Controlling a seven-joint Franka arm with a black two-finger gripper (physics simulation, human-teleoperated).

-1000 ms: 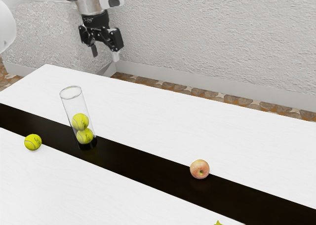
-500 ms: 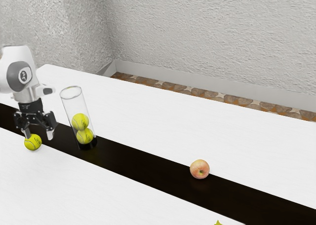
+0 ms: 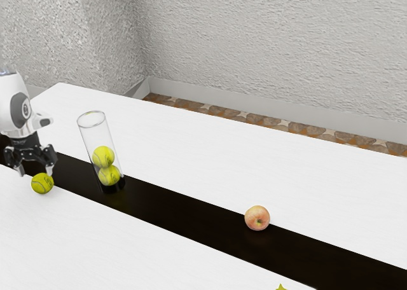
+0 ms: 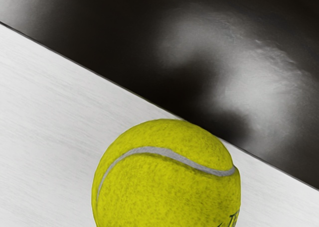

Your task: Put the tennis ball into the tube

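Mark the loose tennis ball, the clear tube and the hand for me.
Loose tennis ball (image 4: 167, 179): wrist view, on its yellow felt.
Clear tube (image 3: 96, 135): exterior view, on its bare upper wall.
Hand (image 3: 36, 172): exterior view, midway between its fingertips.

The tube (image 3: 97, 136) stands between the loose ball (image 3: 42, 183) and apple (image 3: 257, 218), barring low passage; room to pass lies between tube and apple

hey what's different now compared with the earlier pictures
My gripper came down toward the exterior view's left, then shifted slightly farther that way; it's open near the loose tennis ball. Nothing was grasped or let go. The loose ball, the tube holding two balls, and the apple stayed put.
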